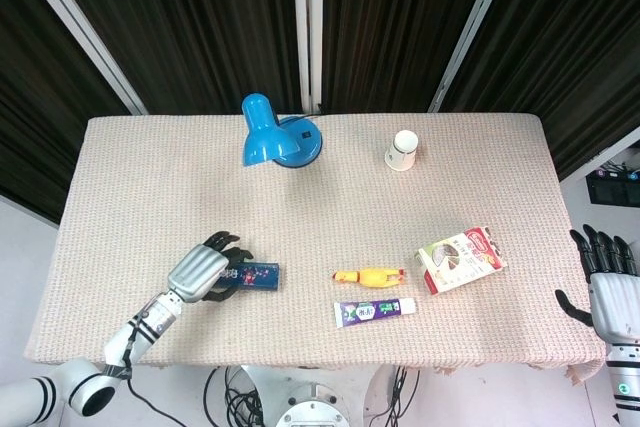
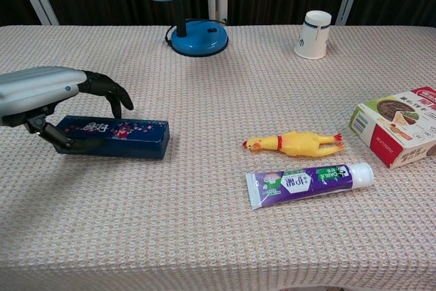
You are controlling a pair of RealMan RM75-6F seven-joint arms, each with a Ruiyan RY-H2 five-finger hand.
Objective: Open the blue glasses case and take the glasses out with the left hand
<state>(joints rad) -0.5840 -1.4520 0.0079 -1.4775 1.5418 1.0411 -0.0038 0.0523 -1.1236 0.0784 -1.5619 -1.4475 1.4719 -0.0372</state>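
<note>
While the left hand clasps the closed blue rectangular glasses case to the front and left of the table's centre, the right hand hangs spread off the right edge.

The glasses case is laid to the front and left of the surface's centre, the lamp and cup by the back edge, the toy chicken behind the tube, the box toward the right edge.
</note>
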